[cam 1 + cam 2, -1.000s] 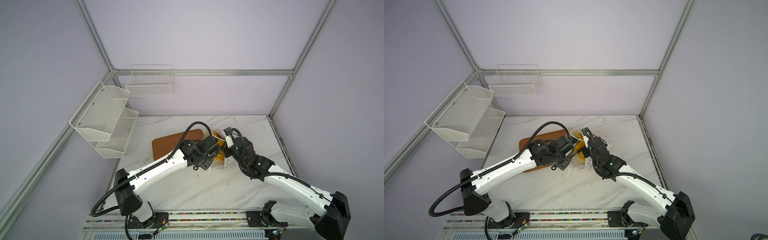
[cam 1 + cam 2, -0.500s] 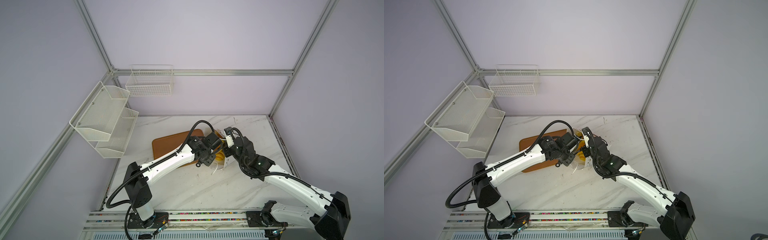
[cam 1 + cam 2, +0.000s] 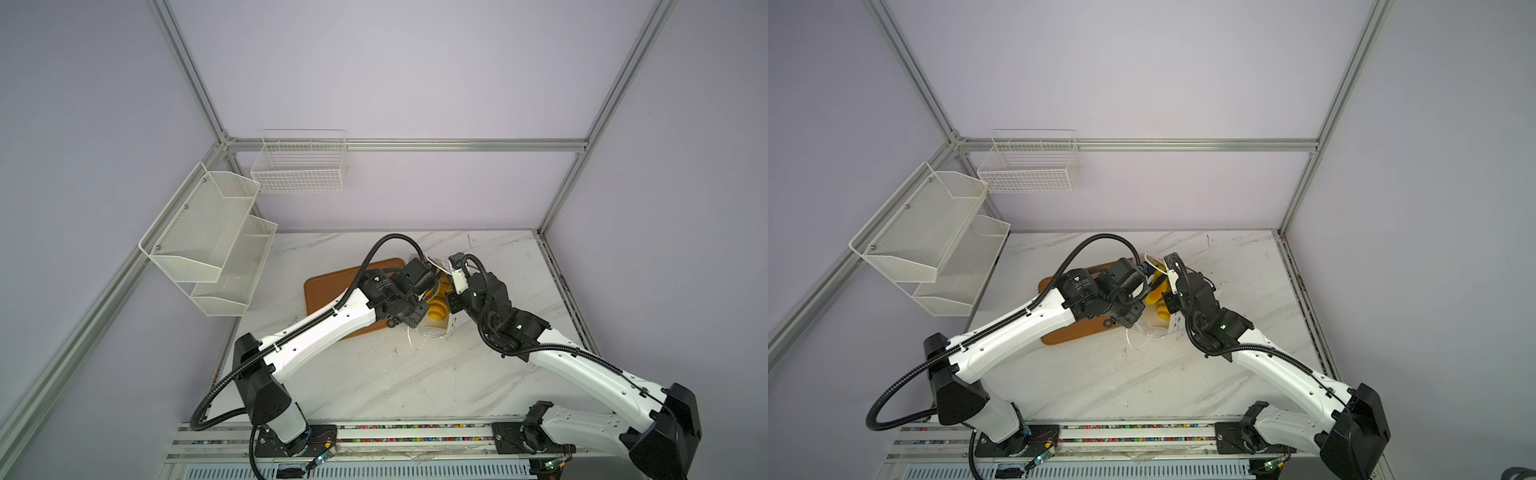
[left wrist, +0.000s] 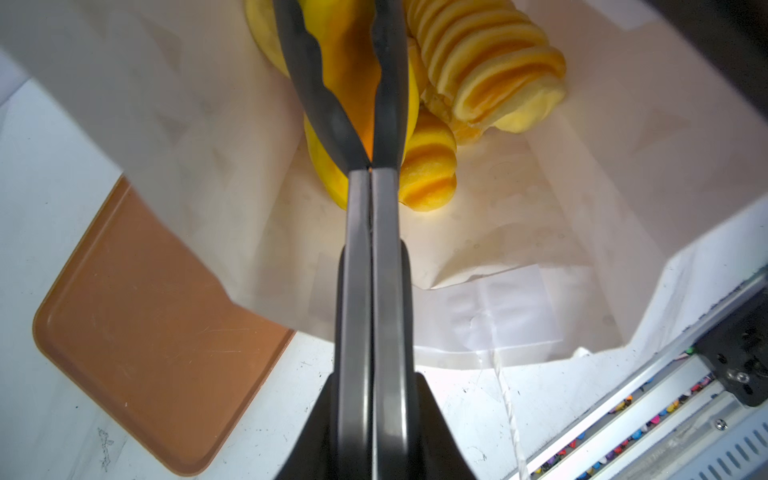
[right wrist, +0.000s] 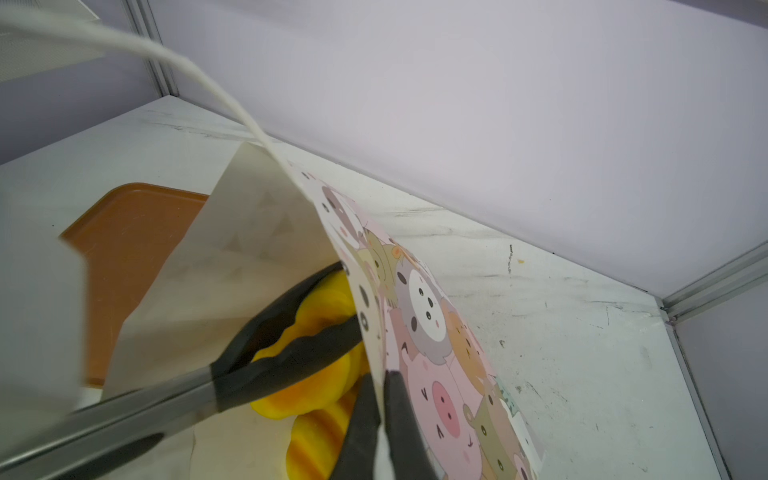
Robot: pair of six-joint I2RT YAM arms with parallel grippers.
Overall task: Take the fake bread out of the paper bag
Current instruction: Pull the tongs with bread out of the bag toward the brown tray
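pinching paper bag (image 5: 436, 332) rim, right end effector (image 5: 380, 376), fake bread (image 4: 349, 83) clamped inside

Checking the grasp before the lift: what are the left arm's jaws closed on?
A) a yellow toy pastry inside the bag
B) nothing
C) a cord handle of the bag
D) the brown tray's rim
A: the right wrist view shows the left gripper clamped across a yellow pastry inside the paper bag.
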